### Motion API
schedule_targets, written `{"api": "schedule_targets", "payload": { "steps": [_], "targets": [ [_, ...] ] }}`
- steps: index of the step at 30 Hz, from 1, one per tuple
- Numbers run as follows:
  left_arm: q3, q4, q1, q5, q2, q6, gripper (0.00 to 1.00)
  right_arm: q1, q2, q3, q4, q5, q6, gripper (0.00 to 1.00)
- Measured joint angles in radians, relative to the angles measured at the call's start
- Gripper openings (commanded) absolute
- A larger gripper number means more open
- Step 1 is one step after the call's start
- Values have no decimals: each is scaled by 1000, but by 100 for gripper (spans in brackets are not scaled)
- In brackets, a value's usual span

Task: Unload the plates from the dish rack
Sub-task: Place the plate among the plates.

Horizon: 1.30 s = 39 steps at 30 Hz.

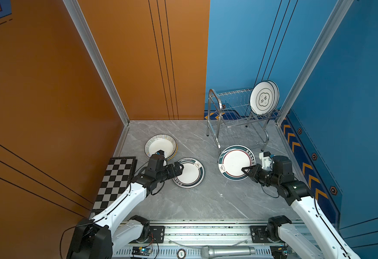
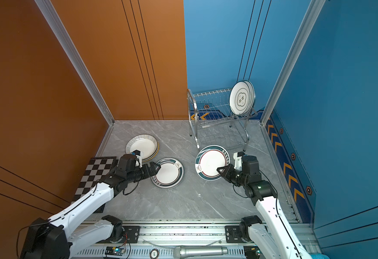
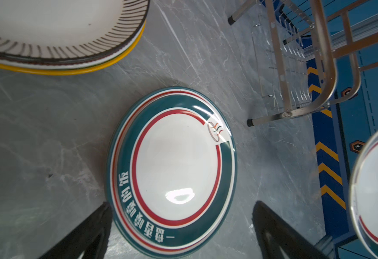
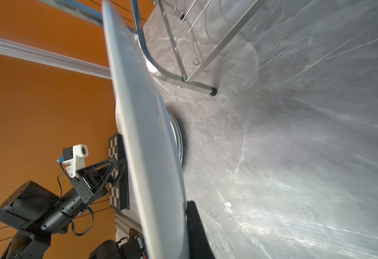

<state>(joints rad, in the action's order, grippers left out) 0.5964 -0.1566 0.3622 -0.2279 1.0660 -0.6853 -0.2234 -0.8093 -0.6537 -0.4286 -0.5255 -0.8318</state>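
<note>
The right hand (image 1: 244, 168), pressed together, pinches the near rim of a teal-banded plate (image 1: 234, 161), held off the surface (image 1: 206, 201) just before the dish rack (image 1: 215, 101). The left hand (image 1: 181, 167), spread wide, hangs over a flat plate stack (image 1: 192, 175). Open surface lies between the arms. Two upright plates (image 1: 263, 98) stand face-out at the rack's right end.
</note>
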Motion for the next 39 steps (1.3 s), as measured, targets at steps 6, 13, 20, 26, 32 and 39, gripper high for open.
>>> {"api": "schedule_targets", "payload": {
  "steps": [6, 13, 20, 26, 32, 39],
  "targets": [
    [-2, 62, 38, -42, -5, -8, 98, -135, -105, 48, 186, 3, -86, 0],
    [-20, 130, 51, -90, -10, -27, 98, -264, -262, 57, 414, 11, -178, 0],
    [-31, 185, 58, -124, 9, -49, 97, -335, -402, 61, 614, 21, -262, 0],
    [-35, 212, 58, -141, 33, -63, 89, -368, -516, 64, 785, 16, -342, 0],
    [-35, 230, 58, -150, 38, -69, 78, -400, -597, 64, 904, 4, -401, 0],
    [-35, 255, 59, -163, 49, -70, 61, -417, -656, 64, 999, -1, -447, 0]
  ]
}}
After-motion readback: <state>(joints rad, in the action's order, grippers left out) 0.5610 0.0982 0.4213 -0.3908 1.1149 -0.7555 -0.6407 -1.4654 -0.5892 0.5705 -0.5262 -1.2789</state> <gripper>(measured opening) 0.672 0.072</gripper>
